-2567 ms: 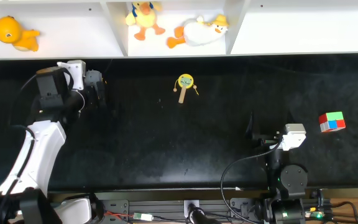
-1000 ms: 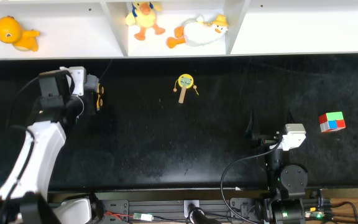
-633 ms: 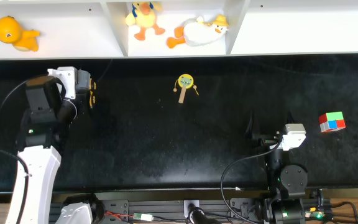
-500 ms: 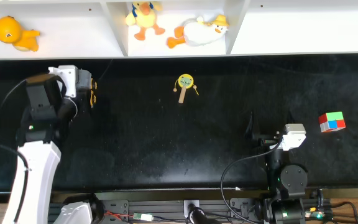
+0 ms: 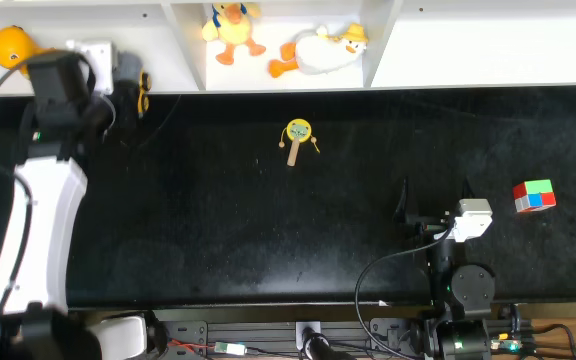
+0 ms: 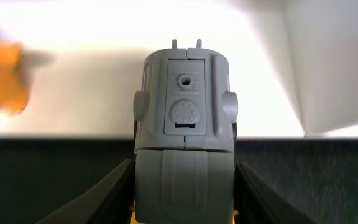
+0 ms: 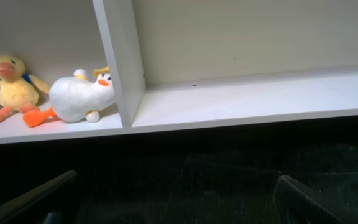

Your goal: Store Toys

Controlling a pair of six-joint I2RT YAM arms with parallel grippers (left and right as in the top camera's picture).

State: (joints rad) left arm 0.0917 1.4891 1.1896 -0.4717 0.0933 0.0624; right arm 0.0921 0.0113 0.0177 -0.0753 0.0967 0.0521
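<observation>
Progress on the left: within moments we have swung the left gripper [image 6: 184, 188], pinching the grey-and-yellow toy [image 6: 185, 106], from over the table [image 5: 268, 220] to the lip of the far-left shelf compartment [image 5: 98, 25] near the orange duck [image 5: 10, 42], so release looks next.

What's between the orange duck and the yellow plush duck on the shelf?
Top view: the left gripper holding a grey yellow-wheeled toy at the left compartment's front, then the white divider.
</observation>
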